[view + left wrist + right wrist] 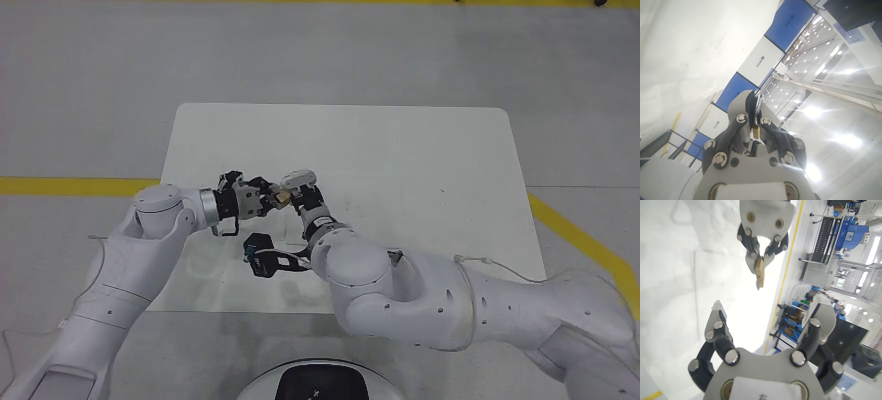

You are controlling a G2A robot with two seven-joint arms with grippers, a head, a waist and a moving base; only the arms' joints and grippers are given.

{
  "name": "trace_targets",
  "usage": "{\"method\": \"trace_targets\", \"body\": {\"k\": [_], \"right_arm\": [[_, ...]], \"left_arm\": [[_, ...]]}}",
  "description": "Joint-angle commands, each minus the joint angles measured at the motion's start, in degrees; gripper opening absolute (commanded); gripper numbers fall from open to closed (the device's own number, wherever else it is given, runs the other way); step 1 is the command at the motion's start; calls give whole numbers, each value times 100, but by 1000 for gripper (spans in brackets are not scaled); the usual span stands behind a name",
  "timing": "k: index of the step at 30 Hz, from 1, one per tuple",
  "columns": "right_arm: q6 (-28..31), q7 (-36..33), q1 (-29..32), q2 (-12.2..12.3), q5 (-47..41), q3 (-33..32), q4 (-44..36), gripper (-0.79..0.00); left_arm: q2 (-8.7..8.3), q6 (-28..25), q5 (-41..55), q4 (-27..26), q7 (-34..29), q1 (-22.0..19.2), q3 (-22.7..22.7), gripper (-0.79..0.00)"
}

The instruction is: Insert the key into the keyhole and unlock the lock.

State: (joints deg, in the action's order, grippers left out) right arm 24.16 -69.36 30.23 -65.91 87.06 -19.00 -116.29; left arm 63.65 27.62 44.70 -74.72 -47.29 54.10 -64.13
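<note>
Brass lock [760, 271] sits pinched in the left end effector [756, 103], a silver piece [758, 286], key or shackle I cannot tell, at its outer end. Just beyond that tip the right end effector [768, 303] hangs spread and empty; an off-centre grab or twist may swivel the lock loose.

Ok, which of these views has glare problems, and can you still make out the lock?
Left wrist view: ceiling lights flare into streaks beside the left claw, yet the brass lock it grips reads fine. Right wrist view: the table behind the lock is washed out white. Top view: even light, no glare.
</note>
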Motion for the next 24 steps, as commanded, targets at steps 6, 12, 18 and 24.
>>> {"method": "trace_targets", "body": {"k": [6, 12, 18, 24], "right_arm": [[-837, 3591, 1345, 430, -1142, -1588, -8, -785], [-15, 5341, 2435, 763, -1942, -2685, 233, -785], [805, 4910, 2733, 877, -2298, -2992, 512, -785], [877, 4835, 2589, 810, -2482, -2955, 617, -785]], "left_arm": [[12, -507, 82, 28, 24, 72, -97, -785], [46, -1445, 9, 193, -189, 75, -99, -785], [54, -1863, -15, 389, -352, -27, -206, -785], [36, -2083, -267, 331, -571, -36, -236, -785]]}}
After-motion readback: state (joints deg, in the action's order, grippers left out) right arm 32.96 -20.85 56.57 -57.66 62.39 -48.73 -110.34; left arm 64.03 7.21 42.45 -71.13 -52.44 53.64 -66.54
